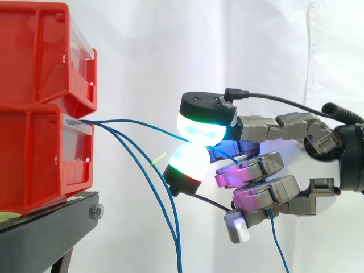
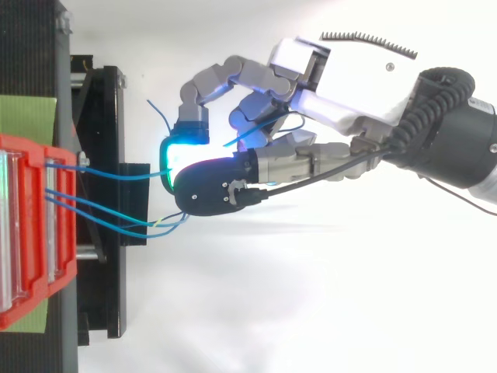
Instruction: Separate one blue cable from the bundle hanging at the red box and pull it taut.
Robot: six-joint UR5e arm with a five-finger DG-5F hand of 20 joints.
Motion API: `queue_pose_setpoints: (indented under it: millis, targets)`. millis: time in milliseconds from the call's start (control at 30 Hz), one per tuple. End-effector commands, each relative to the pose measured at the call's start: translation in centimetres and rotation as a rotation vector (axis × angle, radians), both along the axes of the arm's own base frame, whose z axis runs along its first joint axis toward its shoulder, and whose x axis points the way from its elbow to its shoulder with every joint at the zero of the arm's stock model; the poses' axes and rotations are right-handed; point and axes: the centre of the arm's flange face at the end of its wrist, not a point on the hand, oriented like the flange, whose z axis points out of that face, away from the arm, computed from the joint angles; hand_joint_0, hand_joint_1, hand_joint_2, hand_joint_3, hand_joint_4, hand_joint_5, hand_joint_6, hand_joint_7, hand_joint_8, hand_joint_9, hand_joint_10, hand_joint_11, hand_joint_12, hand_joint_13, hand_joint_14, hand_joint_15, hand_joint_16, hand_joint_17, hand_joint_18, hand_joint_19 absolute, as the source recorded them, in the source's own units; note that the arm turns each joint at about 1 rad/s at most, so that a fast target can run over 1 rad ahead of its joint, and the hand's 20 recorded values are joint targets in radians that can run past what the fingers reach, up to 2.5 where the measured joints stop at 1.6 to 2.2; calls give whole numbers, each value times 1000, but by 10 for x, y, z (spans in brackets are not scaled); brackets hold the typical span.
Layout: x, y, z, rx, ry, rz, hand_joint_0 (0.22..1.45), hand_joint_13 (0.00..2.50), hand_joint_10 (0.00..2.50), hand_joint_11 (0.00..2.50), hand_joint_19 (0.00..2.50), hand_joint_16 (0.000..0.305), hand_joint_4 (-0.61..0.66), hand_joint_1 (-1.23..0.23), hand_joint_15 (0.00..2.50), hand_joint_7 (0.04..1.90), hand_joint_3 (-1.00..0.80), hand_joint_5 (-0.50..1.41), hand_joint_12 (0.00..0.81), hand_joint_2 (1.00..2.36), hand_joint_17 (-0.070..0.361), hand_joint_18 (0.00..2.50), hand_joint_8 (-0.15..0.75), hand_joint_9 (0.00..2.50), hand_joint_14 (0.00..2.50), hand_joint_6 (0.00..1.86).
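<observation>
Robot hand (image 1: 267, 128), pinch on one blue cable (image 1: 136, 121).

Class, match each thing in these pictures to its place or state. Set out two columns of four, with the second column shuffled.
1. red bins
2. upper blue cable
3. lower blue cables
4. black stand

A. drooping down from the bins
B. pinched between the pads of the hand
C. beneath the bins
D. stacked at the side view's left

Pairs: 1-D, 2-B, 3-A, 4-C.
</observation>
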Motion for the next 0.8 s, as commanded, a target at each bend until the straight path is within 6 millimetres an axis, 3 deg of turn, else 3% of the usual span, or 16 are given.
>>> queue_pose_setpoints:
  millis: [0, 200, 767]
  targets:
    - [0, 0, 0, 0, 1, 0, 603, 1261, 2159, 1329, 962, 47, 65, -671, 1531, 1012, -298, -177, 282, 1016, 107, 857, 223, 945, 935, 930]
    - [0, 0, -1, -2, 4, 2, 562, 1260, 2181, 1311, 967, 48, 83, -630, 1470, 985, -500, -176, 290, 1000, 108, 857, 236, 943, 993, 925]
    - [-5, -9, -3, -53, 53, -1, 574, 1260, 2161, 1275, 945, 46, 91, -437, 1450, 999, -500, -174, 287, 1000, 105, 846, 234, 944, 993, 912]
